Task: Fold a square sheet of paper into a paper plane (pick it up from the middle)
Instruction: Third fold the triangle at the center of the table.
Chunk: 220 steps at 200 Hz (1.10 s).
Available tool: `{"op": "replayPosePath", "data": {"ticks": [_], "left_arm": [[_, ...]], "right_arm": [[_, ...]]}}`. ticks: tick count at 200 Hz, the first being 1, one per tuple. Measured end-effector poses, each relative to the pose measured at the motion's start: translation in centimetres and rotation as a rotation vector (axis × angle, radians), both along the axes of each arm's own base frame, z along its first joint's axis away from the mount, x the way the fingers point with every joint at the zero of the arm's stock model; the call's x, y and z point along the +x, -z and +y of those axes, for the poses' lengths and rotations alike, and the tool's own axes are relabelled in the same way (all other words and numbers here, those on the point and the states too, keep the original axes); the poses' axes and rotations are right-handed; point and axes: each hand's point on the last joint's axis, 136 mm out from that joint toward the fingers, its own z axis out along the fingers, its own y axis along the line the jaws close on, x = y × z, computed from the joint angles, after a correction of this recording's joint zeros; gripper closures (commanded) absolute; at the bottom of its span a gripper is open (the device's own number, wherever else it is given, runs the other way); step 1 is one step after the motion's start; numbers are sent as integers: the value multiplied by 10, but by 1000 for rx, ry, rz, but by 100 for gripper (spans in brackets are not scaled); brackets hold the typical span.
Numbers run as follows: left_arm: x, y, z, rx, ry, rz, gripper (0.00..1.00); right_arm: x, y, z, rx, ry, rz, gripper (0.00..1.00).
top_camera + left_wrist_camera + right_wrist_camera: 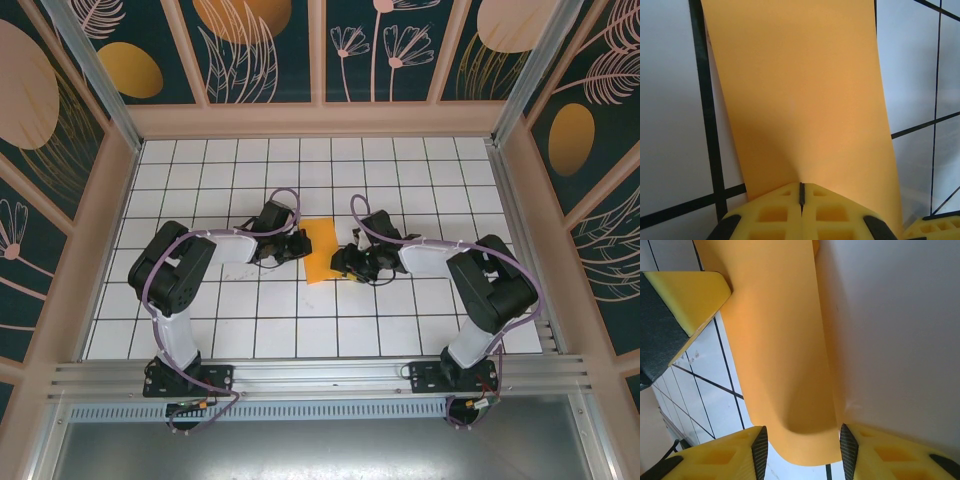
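- The left gripper (801, 189) is shut and pressing down on the sheet of paper (800, 90), in from one edge, with nothing between its jaws. My guess is that this anchors that side while the other side is worked.
- From there the paper spreads out ahead of the left fingers and bows up off the table (670, 125), while the part under the fingertips is pressed down.
- The right gripper (800, 440) stands partly open, and the curled opposite edge of the paper lies in the gap between its fingers. I cannot tell whether the pads touch it.
- That curl suggests a fold is being set up. The right jaws would probably have to close on the edge before it could go across.
- From above, the paper sits directly between the two grippers, mid-table.
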Motion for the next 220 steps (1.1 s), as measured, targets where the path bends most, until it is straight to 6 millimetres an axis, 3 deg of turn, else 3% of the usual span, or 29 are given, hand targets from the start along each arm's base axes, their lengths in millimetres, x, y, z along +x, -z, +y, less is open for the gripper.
{"op": "replayPosePath", "data": {"ticks": [66, 140, 172, 220], "left_arm": [[0, 0, 0, 1, -1, -3, 100], [0, 0, 0, 0, -1, -6, 100], [0, 0, 0, 0, -1, -7, 100], [0, -1, 0, -1, -1, -8, 100]], "right_arm": [[4, -13, 12, 87, -29, -34, 55], [29, -16, 10, 139, -4, -81, 54], [28, -17, 11, 158, -15, -71, 56], [17, -7, 7, 153, 0, -14, 67]]}}
